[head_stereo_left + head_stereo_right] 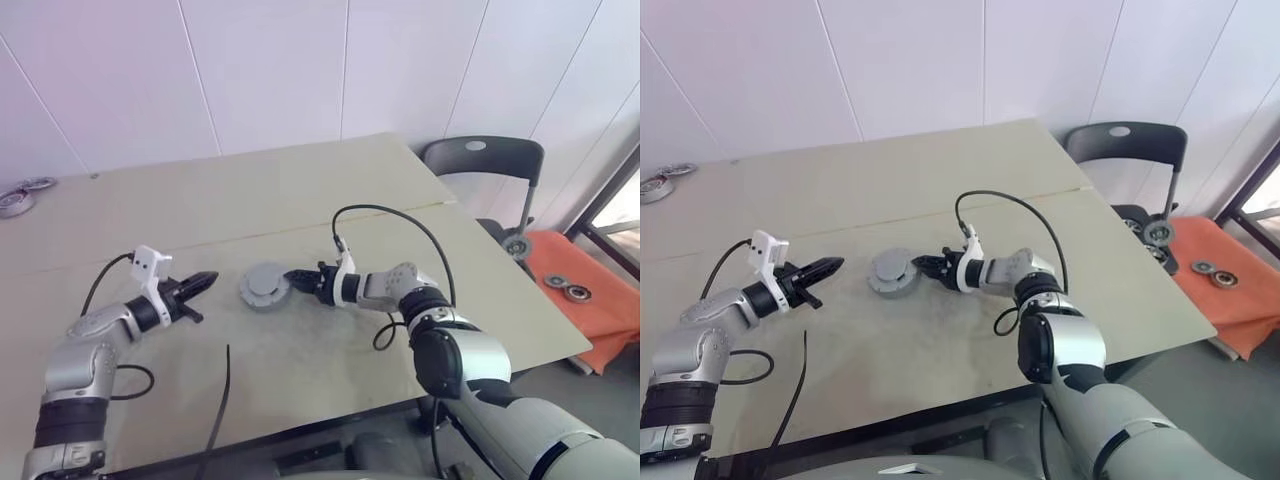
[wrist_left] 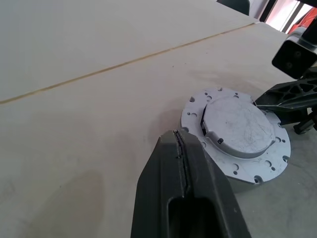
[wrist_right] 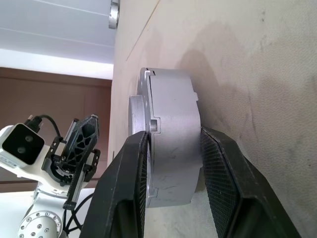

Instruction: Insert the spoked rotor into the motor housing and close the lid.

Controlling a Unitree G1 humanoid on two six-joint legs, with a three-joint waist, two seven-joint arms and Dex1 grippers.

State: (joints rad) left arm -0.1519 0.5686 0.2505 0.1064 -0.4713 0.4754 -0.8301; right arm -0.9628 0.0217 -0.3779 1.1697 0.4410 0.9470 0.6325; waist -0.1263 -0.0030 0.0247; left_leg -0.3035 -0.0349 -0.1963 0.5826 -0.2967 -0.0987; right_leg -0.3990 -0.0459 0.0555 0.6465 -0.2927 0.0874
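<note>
Closing step: right end effector [image 3: 173,163] pinches lidded motor housing [image 1: 265,287] on desk [image 1: 300,200]; left end effector [image 1: 200,282] pressed together, apart. Next: seat raised lid [image 2: 237,126] flush.

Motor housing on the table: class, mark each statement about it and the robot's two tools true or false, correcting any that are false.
1. The motor housing has its grey lid on. True.
2. The right tool has one finger on each side of the housing. True: its two black fingers straddle the round body.
3. The left tool grips the housing. False: it is shut on nothing and sits apart from the housing, to its left in the head views.
4. The housing is held in the air. False: it rests on the table.
5. A chair stands beyond the table's far right corner. True.
</note>
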